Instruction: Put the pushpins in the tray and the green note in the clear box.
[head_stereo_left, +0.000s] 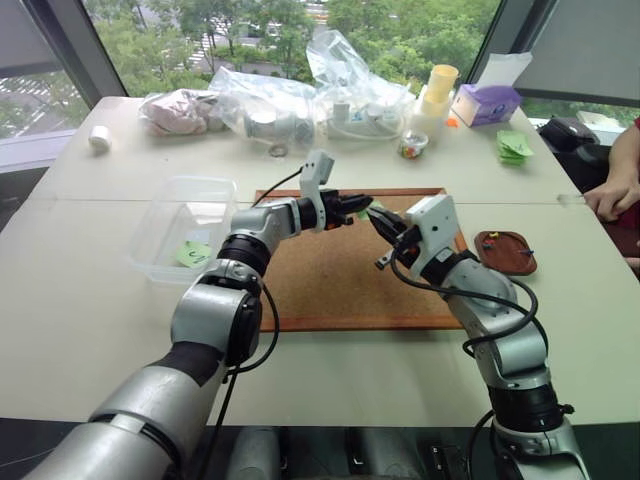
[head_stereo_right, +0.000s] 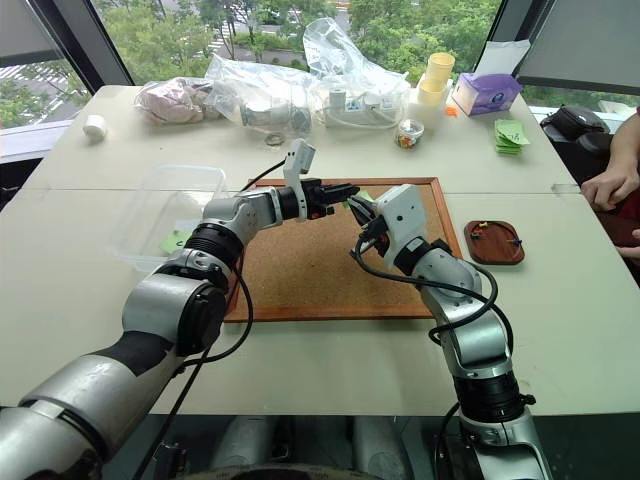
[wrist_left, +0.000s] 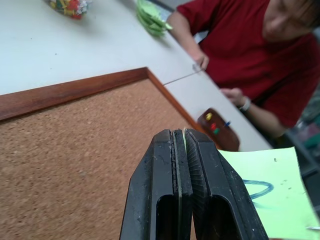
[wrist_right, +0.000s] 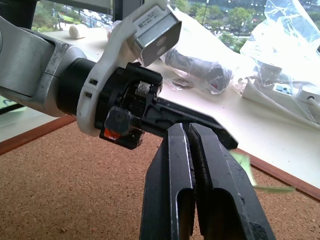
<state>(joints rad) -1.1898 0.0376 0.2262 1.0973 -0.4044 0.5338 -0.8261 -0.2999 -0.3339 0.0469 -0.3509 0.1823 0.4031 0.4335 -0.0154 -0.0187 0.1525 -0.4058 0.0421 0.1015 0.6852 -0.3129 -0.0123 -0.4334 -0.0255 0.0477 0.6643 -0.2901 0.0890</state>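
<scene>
We see both black two-fingered grippers meeting above the wood-framed corkboard (head_stereo_left: 340, 270), left gripper (wrist_left: 183, 137) and right gripper (wrist_right: 189, 131) each clamped tight on the pale green square paper note (wrist_left: 272, 195), which bears a dark curled scribble

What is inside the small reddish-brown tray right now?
The tray holds pushpins: yellow, red, green and blue heads show in the left wrist view. Whether more lie behind its near rim cannot be told.

You had both head eyes looking down over the corkboard (head_stereo_left: 340, 270); each wrist camera sat close above it.
</scene>
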